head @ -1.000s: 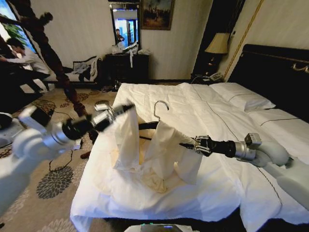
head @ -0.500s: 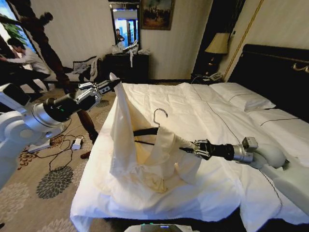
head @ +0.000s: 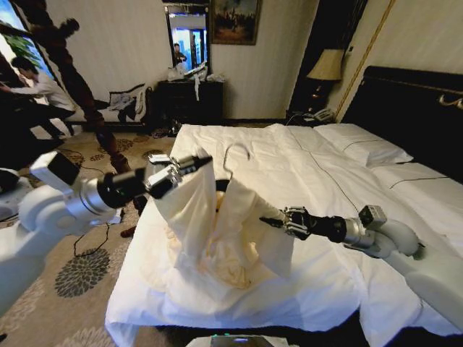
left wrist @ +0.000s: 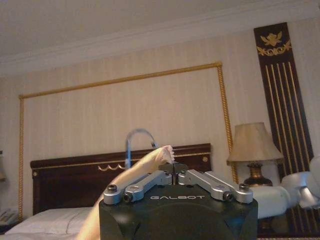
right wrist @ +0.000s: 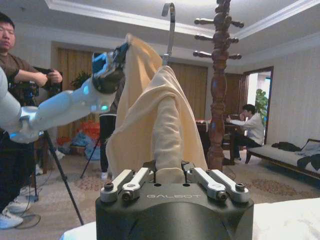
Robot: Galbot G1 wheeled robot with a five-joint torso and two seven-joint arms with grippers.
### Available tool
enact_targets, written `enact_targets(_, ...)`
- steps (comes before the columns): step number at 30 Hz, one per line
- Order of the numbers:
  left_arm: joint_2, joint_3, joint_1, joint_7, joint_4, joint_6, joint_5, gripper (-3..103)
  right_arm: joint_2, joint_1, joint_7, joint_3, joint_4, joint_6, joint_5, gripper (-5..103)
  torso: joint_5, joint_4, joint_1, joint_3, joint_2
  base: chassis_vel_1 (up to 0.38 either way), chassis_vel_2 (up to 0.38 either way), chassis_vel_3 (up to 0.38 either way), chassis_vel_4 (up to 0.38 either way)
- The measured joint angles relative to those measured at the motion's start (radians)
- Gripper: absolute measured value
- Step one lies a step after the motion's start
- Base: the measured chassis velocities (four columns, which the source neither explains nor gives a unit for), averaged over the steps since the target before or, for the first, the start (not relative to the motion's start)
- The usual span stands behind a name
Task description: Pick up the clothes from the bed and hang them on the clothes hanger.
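The cream clothes (head: 210,224) stand bunched up above the foot of the white bed (head: 347,166), lifted from two sides. My left gripper (head: 199,160) is shut on an upper corner of the fabric (left wrist: 142,167), pinched at the fingertips (left wrist: 172,169). My right gripper (head: 269,221) is shut on the other side of the garment (right wrist: 167,130). The clothes hanger rises between the two raised folds. Its silver wire hook (head: 235,148) sticks up, and a dark arm (head: 221,186) shows under the cloth. The hook (right wrist: 170,20) also tops the fabric in the right wrist view.
A tall dark turned-wood stand (head: 79,87) rises beyond the bed's left side, over patterned carpet with cables (head: 87,238). A dark dresser with a mirror (head: 189,94) stands at the far wall. A lamp (head: 327,65) and the dark headboard (head: 412,108) are at the right.
My left gripper has come down from its raised position and moved in toward the hanger, bringing the fabric corner with it. The right gripper shifted slightly left, and the hook stands a little higher.
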Motion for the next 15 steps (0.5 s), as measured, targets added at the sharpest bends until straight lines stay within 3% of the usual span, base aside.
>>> enact_targets(15, -0.018, 0.041, 0.042, 0.052, -0.036, -0.002, 0.095, 0, 0.000, 0.010, 0.136, 0.028, 0.045, 0.018, 0.163, 21, 0.0000, 0.0000, 0.000, 0.000, 0.000, 0.000, 0.000, 0.000, 0.000)
